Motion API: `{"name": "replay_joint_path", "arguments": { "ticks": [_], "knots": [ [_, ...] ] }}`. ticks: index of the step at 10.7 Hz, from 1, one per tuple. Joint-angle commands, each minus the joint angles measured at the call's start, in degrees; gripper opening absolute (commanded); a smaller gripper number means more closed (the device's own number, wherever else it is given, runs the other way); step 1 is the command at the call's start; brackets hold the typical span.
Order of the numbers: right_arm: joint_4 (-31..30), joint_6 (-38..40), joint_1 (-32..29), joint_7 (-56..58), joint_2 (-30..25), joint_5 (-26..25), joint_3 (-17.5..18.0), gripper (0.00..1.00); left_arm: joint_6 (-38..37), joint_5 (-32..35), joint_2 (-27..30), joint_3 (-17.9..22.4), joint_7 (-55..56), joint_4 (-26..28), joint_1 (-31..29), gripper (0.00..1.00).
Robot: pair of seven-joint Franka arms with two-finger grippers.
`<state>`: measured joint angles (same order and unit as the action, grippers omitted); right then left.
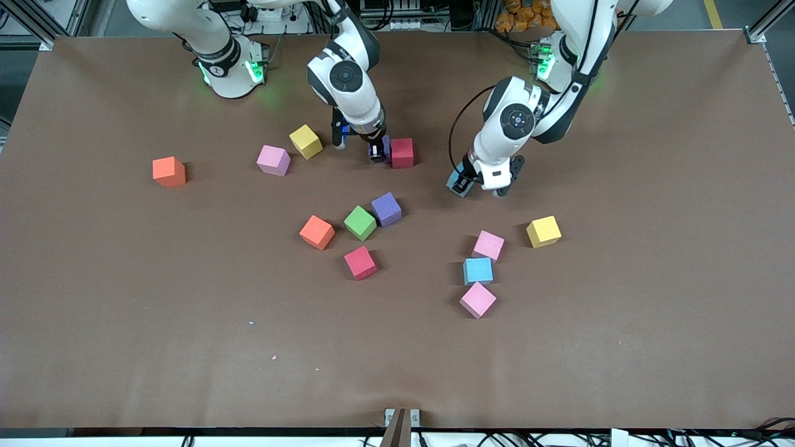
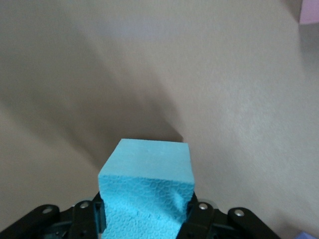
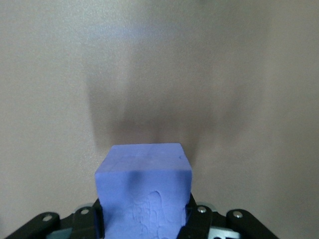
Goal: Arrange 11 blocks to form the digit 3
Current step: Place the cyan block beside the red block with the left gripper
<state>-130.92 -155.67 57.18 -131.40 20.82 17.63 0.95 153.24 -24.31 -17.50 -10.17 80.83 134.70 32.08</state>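
My left gripper point(image 1: 466, 186) is shut on a light blue block point(image 1: 454, 182), which is low over the table; the left wrist view shows that light blue block point(image 2: 147, 174) pinched between the fingers of the left gripper point(image 2: 147, 219). My right gripper point(image 1: 374, 150) is shut on a purple block point(image 1: 386, 146), right beside a crimson block point(image 1: 402, 152). The purple block point(image 3: 144, 172) fills the jaws of the right gripper point(image 3: 144, 219) in the right wrist view. Loose on the table are purple point(image 1: 386, 209), green point(image 1: 360, 223), orange point(image 1: 317, 232) and crimson point(image 1: 360, 262) blocks.
Toward the left arm's end lie a pink block point(image 1: 488, 245), a yellow one point(image 1: 543, 231), a light blue one point(image 1: 478, 270) and a second pink one point(image 1: 477, 300). Toward the right arm's end sit yellow point(image 1: 305, 141), pink point(image 1: 273, 160) and orange point(image 1: 169, 171) blocks.
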Motion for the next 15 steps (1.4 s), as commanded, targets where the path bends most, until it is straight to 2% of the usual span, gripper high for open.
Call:
{"name": "replay_joint_path", "arguments": {
  "ticks": [1, 2, 5, 8, 10, 11, 13, 15],
  "knots": [
    [1.8, -0.86, 3.02, -2.98, 2.38, -1.46, -3.06, 0.54, 1.18, -5.83, 2.29, 0.06, 3.61, 0.65, 2.28, 0.1],
    [1.8, -0.69, 3.11, -2.98, 2.38, -1.64, -3.06, 1.0, 2.31, -6.01, 2.47, -0.46, 7.81, 0.74, 2.46, 0.1],
    [2.24, 1.24, 2.94, -2.98, 0.64, -1.99, -3.15, 1.0, 6.88, -6.01, 4.05, -1.87, 16.79, 4.06, 2.55, 0.08],
    [4.08, 10.53, 2.41, -2.63, -4.45, -4.44, -4.64, 1.0, 8.03, -5.93, 4.49, -2.05, 30.92, 4.35, 5.26, 0.06],
    [5.93, 14.68, 2.15, -2.02, -5.43, -7.15, -5.34, 1.0, 8.04, -5.84, 4.75, -2.14, 37.7, 4.43, 6.32, 0.05],
    [5.85, 15.91, 1.27, 1.12, -5.96, -9.09, -5.87, 1.0, 8.04, -5.84, 4.67, -2.14, 40.0, 4.43, 6.59, 0.05],
    [6.02, 16.1, -1.45, 11.11, -5.96, -9.37, -5.87, 1.0, 8.04, -5.84, 4.06, -2.22, 42.12, 4.43, 6.68, 0.04],
    [6.55, 16.1, -4.43, 27.34, -5.7, -9.37, -5.87, 1.0, 8.04, -5.84, 3.53, -2.22, 42.22, 4.43, 7.29, 0.04]
  ]
}}
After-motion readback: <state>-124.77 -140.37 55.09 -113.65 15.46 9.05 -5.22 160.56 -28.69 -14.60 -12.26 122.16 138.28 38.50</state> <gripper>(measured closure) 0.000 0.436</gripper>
